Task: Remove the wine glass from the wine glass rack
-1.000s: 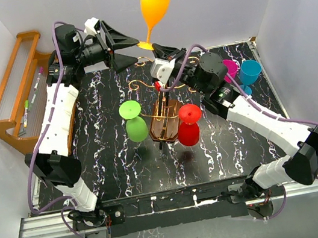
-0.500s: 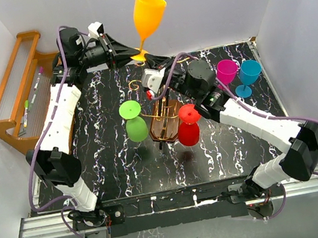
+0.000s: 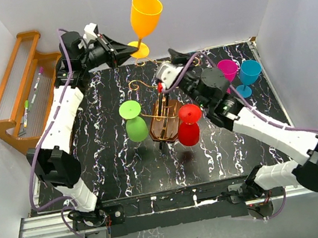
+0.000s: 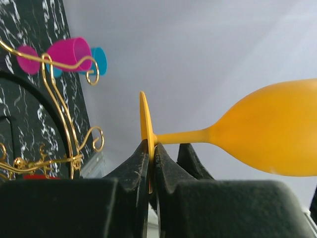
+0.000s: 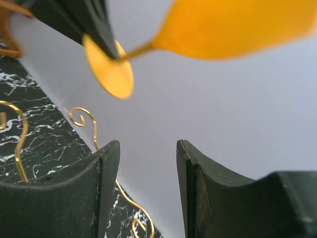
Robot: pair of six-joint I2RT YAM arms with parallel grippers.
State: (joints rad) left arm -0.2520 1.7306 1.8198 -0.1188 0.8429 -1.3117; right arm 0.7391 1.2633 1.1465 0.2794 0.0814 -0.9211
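Observation:
The orange wine glass [image 3: 146, 13] is in the air above the table's back edge, clear of the wine glass rack [image 3: 163, 128] with its gold wire arms. My left gripper [image 3: 133, 49] is shut on the glass's round foot [image 4: 144, 119], pinching the disc between both pads; the bowl [image 4: 270, 129] lies sideways past the fingertips. My right gripper [image 3: 178, 56] hangs open just right of and below the foot, with nothing between its fingers [image 5: 106, 163]. The right wrist view shows the foot [image 5: 110, 72] up to the left, apart from that gripper [image 5: 148, 148].
A green glass [image 3: 134, 121] and a red glass [image 3: 188, 124] hang upside down on the rack. A magenta glass [image 3: 227, 71] and a blue glass [image 3: 249, 72] stand at the back right. A slatted wooden shelf [image 3: 17, 94] with pens leans at the left wall.
My left gripper closed on the orange glass's foot. My right gripper let go of it, opened, and pulled back down to the right. The glass shifted slightly left.

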